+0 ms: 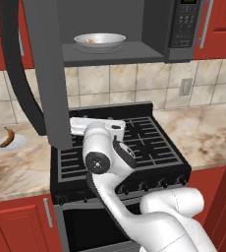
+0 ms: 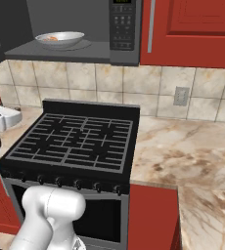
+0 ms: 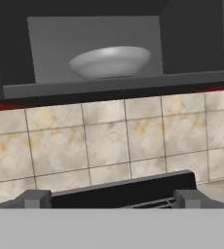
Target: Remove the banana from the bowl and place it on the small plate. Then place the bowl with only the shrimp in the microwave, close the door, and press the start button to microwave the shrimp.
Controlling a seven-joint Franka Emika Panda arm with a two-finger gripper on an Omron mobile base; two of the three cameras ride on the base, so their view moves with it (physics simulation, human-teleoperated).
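1. At the far left of the left base view, the banana (image 1: 7,137) is seen lying on the small plate (image 1: 16,143), which rests on the bench (image 1: 21,170) left of the stove (image 1: 149,142); that part of the task is judged complete.
2. The door (image 1: 46,74) is seen swung wide open, hanging out to the left of the microwave (image 1: 183,29) cavity, with its curved dark handle at its outer edge.
3. The bowl (image 1: 99,40) is seen standing inside the microwave on its grey floor, with the orange shrimp (image 1: 90,41) in it.
4. The gripper (image 3: 112,200) is seen low over the stove, facing the backsplash; its fingertips (image 3: 33,199) are held wide apart with nothing between them, so it is released and empty.
5. The step in hand is judged to be closing the door. The relation that matters: the door lies above the gripper and to its left, its long axis running out from the hinge toward the robot, so it would have to be reached from its outer face and pushed rightward.
6. At the right, the button panel (image 2: 122,24) is seen beside the cavity, not yet pressed by this judgement.
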